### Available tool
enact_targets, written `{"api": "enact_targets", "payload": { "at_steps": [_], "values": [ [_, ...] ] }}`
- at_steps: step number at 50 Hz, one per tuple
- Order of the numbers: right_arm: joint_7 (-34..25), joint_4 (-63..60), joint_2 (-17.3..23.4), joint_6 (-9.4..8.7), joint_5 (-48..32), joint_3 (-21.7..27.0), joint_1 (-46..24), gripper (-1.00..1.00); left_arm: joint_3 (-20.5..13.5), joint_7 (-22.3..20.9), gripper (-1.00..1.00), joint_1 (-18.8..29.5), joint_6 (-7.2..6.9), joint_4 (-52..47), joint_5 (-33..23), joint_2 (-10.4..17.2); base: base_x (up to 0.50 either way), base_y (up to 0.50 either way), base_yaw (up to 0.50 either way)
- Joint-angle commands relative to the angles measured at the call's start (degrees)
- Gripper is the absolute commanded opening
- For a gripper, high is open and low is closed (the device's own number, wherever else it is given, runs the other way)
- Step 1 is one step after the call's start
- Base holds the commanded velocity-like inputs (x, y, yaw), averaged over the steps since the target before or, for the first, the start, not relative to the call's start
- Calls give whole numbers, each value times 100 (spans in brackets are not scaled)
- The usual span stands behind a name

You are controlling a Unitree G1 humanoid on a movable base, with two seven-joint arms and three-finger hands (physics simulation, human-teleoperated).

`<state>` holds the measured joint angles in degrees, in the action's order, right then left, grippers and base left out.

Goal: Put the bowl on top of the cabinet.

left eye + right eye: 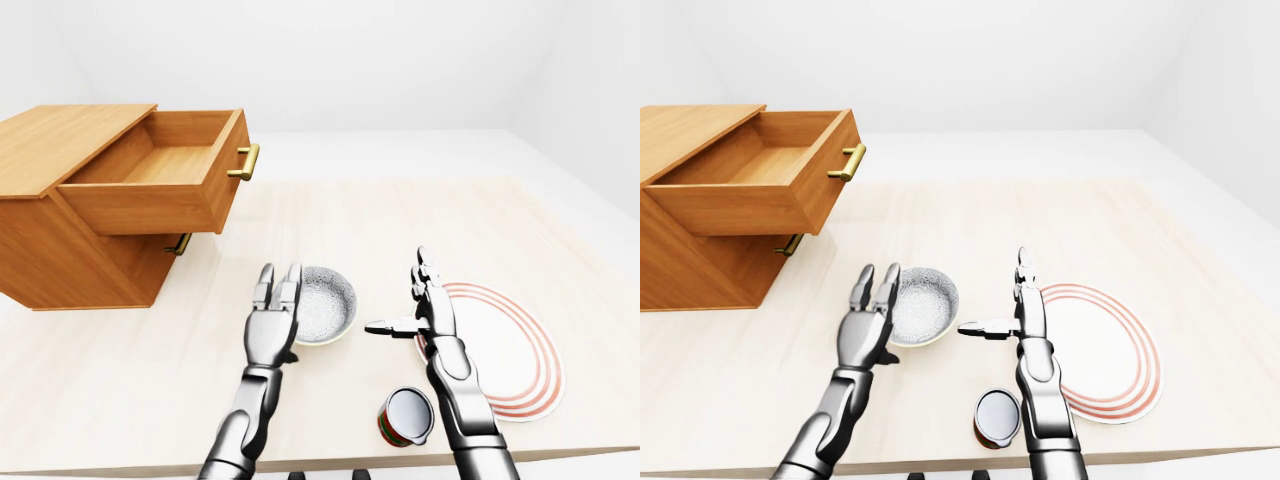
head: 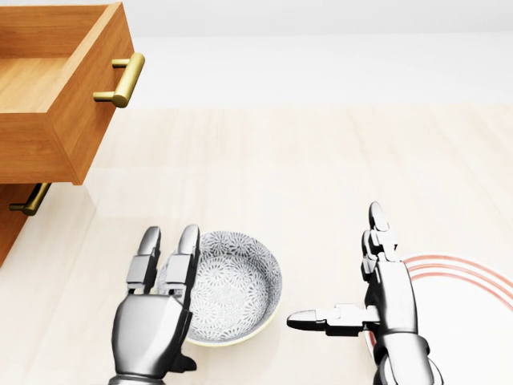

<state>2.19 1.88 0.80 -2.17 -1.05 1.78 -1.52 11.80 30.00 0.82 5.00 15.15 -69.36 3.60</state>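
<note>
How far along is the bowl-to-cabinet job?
Done: nothing yet; the bowl sits on the table, ungrasped. In hand: left hand open at its left rim in the head view, right hand open, apart on the right. Left: grasp, lift, set on the cabinet top.

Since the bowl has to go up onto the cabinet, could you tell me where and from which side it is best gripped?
Probably the rim of the bowl at the head view's left, nearest the open left hand. It sits upright and empty, so the hand can pinch its wall from above.
</note>
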Motion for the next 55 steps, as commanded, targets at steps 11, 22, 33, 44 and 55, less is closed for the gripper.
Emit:
{"api": "enact_targets", "payload": {
  "at_steps": [11,22,33,44,55],
  "values": [
    [-23,-140,-4,-42,2,-2,58,100,648,0,100,641,0,1480,-1667,-55,0,0,0],
    [-14,-87,-7,-27,-4,-6,33,100,626,0,-97,612,0,1434,-1661,-9,0,0,0],
    [-14,-60,-1,-19,5,8,20,100,599,0,-89,565,0,1311,-1616,8,0,0,0],
    [-29,-63,-1,-6,13,3,31,100,590,0,-78,516,0,1206,-1580,15,0,0,0],
    [-30,-153,-10,-47,10,-12,65,100,423,0,-89,244,0,252,-972,-20,0,0,0]
  ]
}}
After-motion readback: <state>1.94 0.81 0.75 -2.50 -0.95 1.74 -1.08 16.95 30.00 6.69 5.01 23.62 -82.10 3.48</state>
